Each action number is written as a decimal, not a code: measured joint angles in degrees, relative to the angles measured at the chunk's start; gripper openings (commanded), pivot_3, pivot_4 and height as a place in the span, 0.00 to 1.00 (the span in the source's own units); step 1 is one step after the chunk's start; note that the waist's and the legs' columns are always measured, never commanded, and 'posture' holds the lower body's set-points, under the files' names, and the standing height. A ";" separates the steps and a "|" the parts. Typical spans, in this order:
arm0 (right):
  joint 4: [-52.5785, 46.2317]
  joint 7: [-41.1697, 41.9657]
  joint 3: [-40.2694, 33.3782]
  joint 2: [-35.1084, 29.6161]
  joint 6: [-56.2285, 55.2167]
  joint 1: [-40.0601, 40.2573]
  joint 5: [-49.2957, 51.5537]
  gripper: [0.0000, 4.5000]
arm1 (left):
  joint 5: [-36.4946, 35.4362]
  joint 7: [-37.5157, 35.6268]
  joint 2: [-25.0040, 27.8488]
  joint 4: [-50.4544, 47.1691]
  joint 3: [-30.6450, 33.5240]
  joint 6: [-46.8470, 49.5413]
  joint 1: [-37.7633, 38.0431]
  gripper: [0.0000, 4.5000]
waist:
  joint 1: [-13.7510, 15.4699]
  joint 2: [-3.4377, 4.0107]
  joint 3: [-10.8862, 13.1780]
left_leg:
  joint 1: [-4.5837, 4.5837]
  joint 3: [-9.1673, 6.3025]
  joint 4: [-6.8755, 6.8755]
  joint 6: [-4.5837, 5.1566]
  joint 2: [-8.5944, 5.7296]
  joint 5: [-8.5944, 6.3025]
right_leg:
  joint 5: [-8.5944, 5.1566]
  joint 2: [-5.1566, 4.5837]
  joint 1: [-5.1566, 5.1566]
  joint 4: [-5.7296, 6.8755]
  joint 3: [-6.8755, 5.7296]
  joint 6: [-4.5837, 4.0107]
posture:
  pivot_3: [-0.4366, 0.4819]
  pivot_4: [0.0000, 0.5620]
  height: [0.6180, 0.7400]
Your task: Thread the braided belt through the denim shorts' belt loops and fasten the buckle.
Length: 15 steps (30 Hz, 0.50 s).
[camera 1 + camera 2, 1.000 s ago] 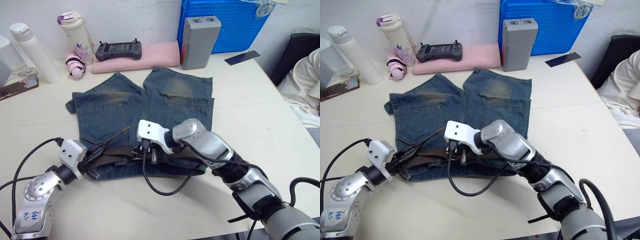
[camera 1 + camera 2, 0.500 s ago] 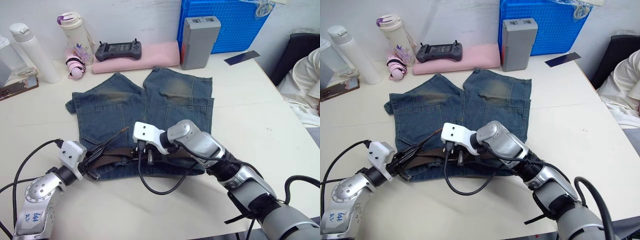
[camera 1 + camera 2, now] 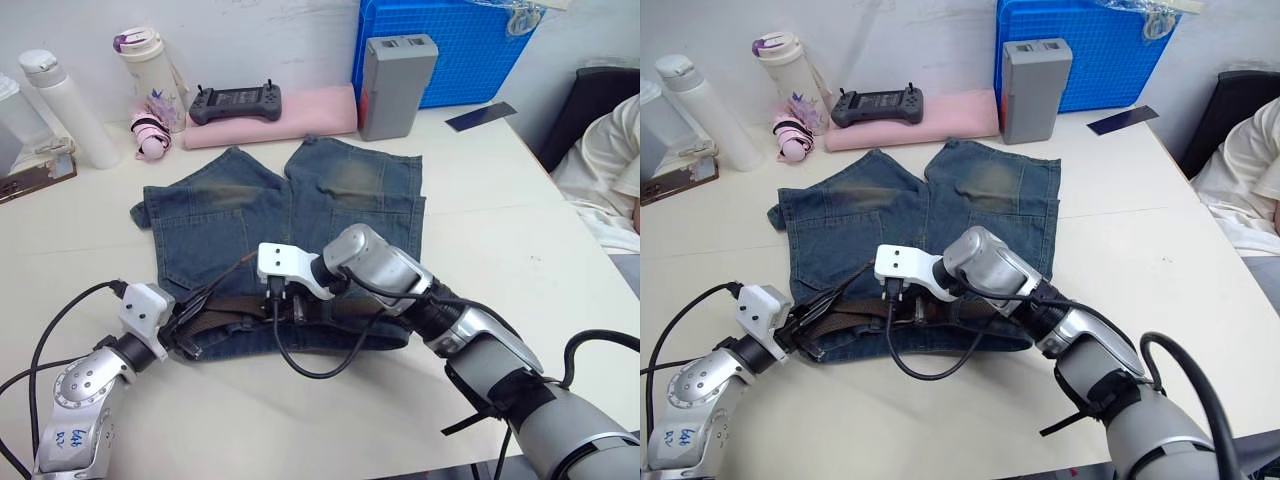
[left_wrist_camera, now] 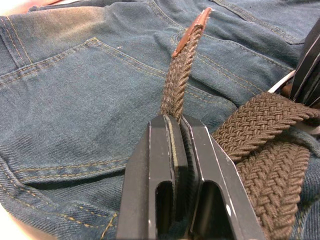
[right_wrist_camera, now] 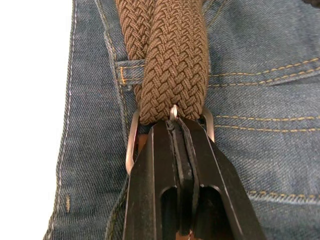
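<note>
Left eye view shows the denim shorts (image 3: 285, 230) spread flat on a pale table (image 3: 500, 230), waistband toward the robot and the 2 legs pointing away. The braided belt (image 3: 235, 308) lies along that waistband, already run under at least 1 of the belt loops (image 5: 131, 71) and doubled over itself. The right gripper (image 5: 175, 125) is clenched on the metal at the buckle (image 5: 131, 145), its 2 fingers pressed together right where the braid passes through the silver frame. The left gripper (image 4: 175, 125) is pinched tight on the free strap, whose tan tip (image 4: 192, 31) stands up off the denim.

Fastening looks like the step in hand. To do it well, I judge that the right gripper should pin the frame flat to the waistband while the left draws the tail out along the belt's line, low and steady, so the prong can settle into the weave. A sideways pull would likely bunch the denim or twist the braid.

Behind the shorts stand a blue crate (image 3: 445, 45), a grey box (image 3: 395, 82), a pink folded cloth (image 3: 280, 115) with a black controller (image 3: 235, 102) on it, and 3 bottles (image 3: 150, 65). A person's sleeve (image 3: 610, 165) shows at the table's right edge.
</note>
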 measured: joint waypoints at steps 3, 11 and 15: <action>4.78 1.75 0.35 1.87 -2.20 -1.94 -1.26 0.01 | 0.10 0.16 -0.57 0.00 -0.08 -0.39 0.05 0.00 | -0.35 0.09 -0.14 | 0.11 0.00 0.00 -0.02 0.00 0.00 | 0.01 0.03 0.00 0.12 0.10 -0.03 | 0.48 0.27 1.00; 10.87 6.42 2.51 4.33 -9.17 -3.77 -6.65 0.01 | 0.12 0.34 -0.78 0.06 -0.12 -0.57 -0.46 0.00 | -0.78 0.60 -1.03 | 0.19 0.00 -0.06 -0.03 -0.03 0.00 | 0.01 0.04 0.00 0.12 0.19 -0.06 | 0.48 0.27 1.00; 13.28 7.64 2.61 6.35 -12.38 -3.78 -10.13 0.01 | -0.19 -1.34 2.11 0.12 -0.16 0.51 -4.17 0.00 | -0.98 0.65 -1.80 | 0.43 -0.01 -0.29 -0.04 -0.05 -0.02 | 0.00 0.10 0.08 0.08 0.36 -0.08 | 0.48 0.27 1.00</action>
